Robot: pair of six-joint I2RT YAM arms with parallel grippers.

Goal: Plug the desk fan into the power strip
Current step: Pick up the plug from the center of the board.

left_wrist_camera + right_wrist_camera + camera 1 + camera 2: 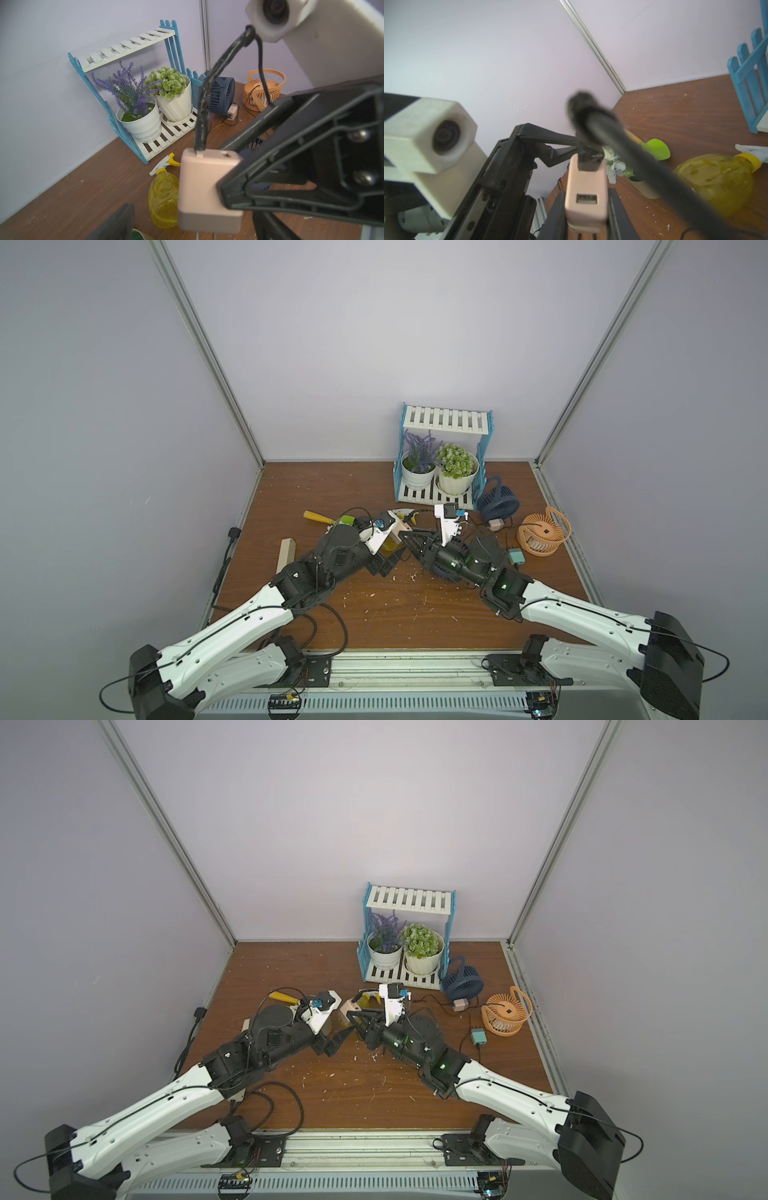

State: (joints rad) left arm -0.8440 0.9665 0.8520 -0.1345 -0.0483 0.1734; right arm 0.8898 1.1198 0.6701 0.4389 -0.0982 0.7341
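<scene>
The adapter (205, 191) is smooth matt pink plastic. The right gripper (586, 201) has matt black plastic fingers (291, 158) with shiny metal screws (359, 135). The cable (209, 87) from the adapter wears a rough black wrap. Beyond the gripper, the bottle (164, 199) is glossy translucent yellow plastic; the table (83, 187) is scuffed, white-flecked brown wood.

High stereo pair, wrist cameras close, sharing adapter (207, 193)

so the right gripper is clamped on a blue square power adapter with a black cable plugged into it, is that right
Not quite. The right gripper is clamped on a pink square power adapter, not a blue one; the right wrist view shows it. A black cable is plugged into it, as you said.
</scene>
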